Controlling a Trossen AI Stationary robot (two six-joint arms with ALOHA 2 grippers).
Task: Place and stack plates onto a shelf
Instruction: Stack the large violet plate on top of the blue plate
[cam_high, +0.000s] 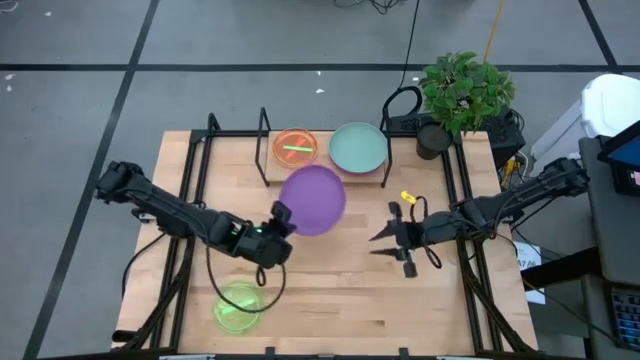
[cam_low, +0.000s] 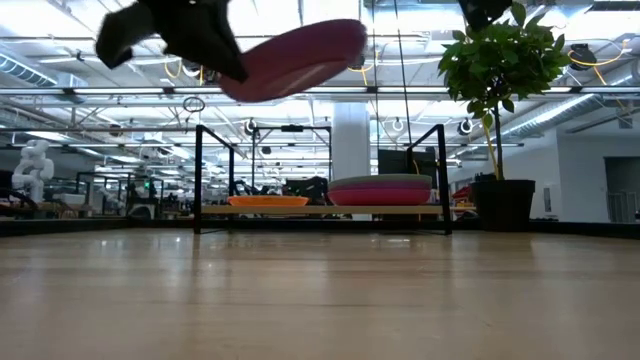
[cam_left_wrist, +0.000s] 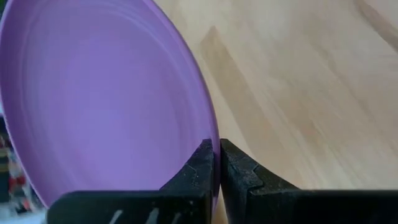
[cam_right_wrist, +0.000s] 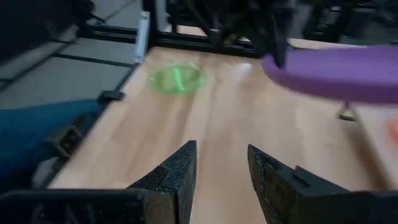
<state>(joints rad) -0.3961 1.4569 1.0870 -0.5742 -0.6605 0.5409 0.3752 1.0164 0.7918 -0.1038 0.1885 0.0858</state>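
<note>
**Purple plate in the air, on its way to the shelf**

Purple plate (cam_high: 314, 199) is held clear of the table (cam_high: 330, 310) by the left gripper (cam_high: 281, 221), whose fingers (cam_left_wrist: 202, 168) are pinched tight on its near rim; in the left wrist view the rim runs straight down between them. From table height the plate hangs well above the wood, tilted, with its far edge higher. From above it sits just in front of the shelf (cam_high: 268, 172), between the plates already there.

On the shelf, an orange plate (cam_high: 294, 146) with a thin green strip lying in it takes the left end, and a teal plate (cam_high: 357, 146) tops the stack at the right end; the low view shows a magenta plate (cam_low: 380, 193) under the teal. One green plate (cam_high: 238, 304) lies flat on the table near the front edge, apart from everything else.

The right gripper (cam_high: 378, 243) hovers over the table right of centre, fingers part open and empty.

The step in hand looks like the carry: the plate is lifted but not yet set down. As a large plate, it probably belongs on the teal stack. The next move would call for bringing it above that stack, levelling it, lowering until it rests, and only then letting go. The black frame at the shelf's end stands close to the path and needs a clear margin.
</note>
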